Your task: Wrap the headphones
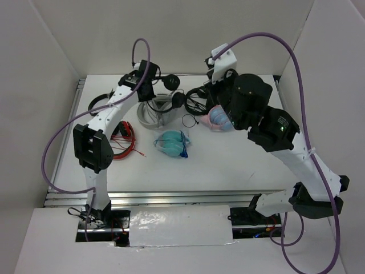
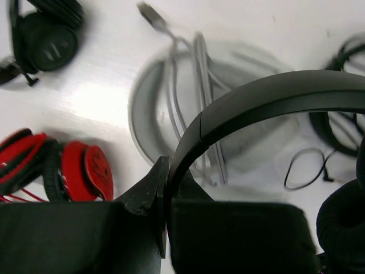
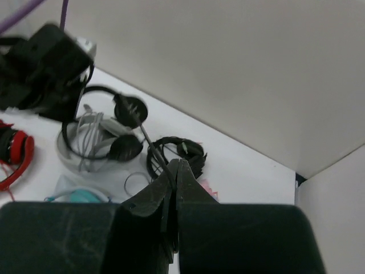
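Your left fingers point(image 2: 145, 194) pinch the headphones point(image 3: 125, 147) by their stiff headband point(image 2: 228, 114), held above the grey headset point(image 2: 149, 108). Your right fingers point(image 3: 154, 197) clamp the cable point(image 3: 151, 141). It's light and limp, probably slippery, so pull it taut.

arms: left arm point(image 1: 108, 114), right arm point(image 1: 305, 162), white shells, black joint housings | cables: left purple cable point(image 1: 52, 149), right purple cable point(image 1: 301, 68), thin loops | hands: left hand point(image 2: 165, 174), right hand point(image 3: 175, 171), matte black, scuffed | mark: green light point(image 1: 280, 129) on right arm
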You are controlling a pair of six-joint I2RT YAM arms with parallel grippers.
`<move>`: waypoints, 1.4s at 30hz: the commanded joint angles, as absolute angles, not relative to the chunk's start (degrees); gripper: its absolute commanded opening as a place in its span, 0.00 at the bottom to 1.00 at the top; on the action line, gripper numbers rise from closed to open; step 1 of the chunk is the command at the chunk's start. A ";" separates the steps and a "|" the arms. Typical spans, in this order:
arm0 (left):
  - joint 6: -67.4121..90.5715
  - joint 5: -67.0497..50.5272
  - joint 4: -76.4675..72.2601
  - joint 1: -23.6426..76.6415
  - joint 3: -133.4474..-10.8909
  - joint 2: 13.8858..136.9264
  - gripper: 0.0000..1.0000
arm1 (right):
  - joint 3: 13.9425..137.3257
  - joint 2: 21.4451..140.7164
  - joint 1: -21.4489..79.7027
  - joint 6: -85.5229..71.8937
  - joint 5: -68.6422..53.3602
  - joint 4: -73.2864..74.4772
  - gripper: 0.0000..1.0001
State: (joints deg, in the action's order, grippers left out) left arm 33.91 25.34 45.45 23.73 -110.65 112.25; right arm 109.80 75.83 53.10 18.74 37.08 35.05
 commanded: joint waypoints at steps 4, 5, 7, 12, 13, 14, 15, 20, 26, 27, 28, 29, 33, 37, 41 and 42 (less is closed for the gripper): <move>34.89 25.83 48.78 17.58 -117.26 113.03 0.00 | 105.12 72.86 56.08 18.28 48.68 30.86 0.00; 34.98 26.62 48.43 16.88 -116.20 111.11 0.00 | 105.29 73.12 54.25 18.63 48.95 31.11 0.00; 35.07 26.63 46.68 15.91 -113.48 108.39 0.00 | 106.34 74.18 53.44 17.58 46.94 34.00 0.00; 37.26 25.14 45.62 11.70 -114.69 106.87 0.00 | 96.26 69.36 56.33 9.51 40.28 35.07 0.00; 37.53 24.61 45.27 11.17 -116.09 106.96 0.00 | 93.80 68.13 56.60 7.67 39.21 34.11 0.00; 37.79 24.09 45.26 10.12 -116.97 107.22 0.00 | 89.08 65.51 56.95 3.82 37.89 33.75 0.00; 39.36 23.73 45.70 9.67 -118.98 107.49 0.00 | 86.77 64.00 57.48 1.78 34.57 33.49 0.00; 42.26 18.13 44.21 6.69 -122.95 108.37 0.00 | 69.48 56.09 59.06 -7.63 17.08 26.75 0.00; 42.11 4.01 37.38 6.24 -120.69 105.04 0.00 | 56.01 55.36 56.43 -12.56 1.96 15.74 0.00; 41.93 1.17 36.14 6.15 -118.67 104.07 0.00 | 55.12 55.81 55.73 -12.92 1.06 14.78 0.00; 41.84 -3.73 33.69 5.89 -117.78 102.41 0.00 | 52.85 56.94 53.55 -13.27 -1.38 12.94 0.00; 41.92 -5.87 32.62 5.71 -116.82 101.44 0.00 | 51.78 57.39 52.39 -13.79 -2.19 11.96 0.00; 40.26 -16.85 27.96 5.54 -114.26 97.13 0.00 | 45.02 60.11 47.56 -14.33 -9.04 3.81 0.00; 35.00 -23.20 27.25 8.61 -113.30 93.53 0.00 | 39.03 64.32 41.76 -14.32 -10.98 -7.81 0.00; 29.01 -23.73 25.05 13.09 -106.72 87.46 0.00 | 40.51 69.25 32.38 -13.98 -12.39 -12.04 0.00; 27.87 -23.82 24.09 15.10 -105.39 84.93 0.00 | 42.69 70.39 30.78 -12.67 -13.96 -12.56 0.00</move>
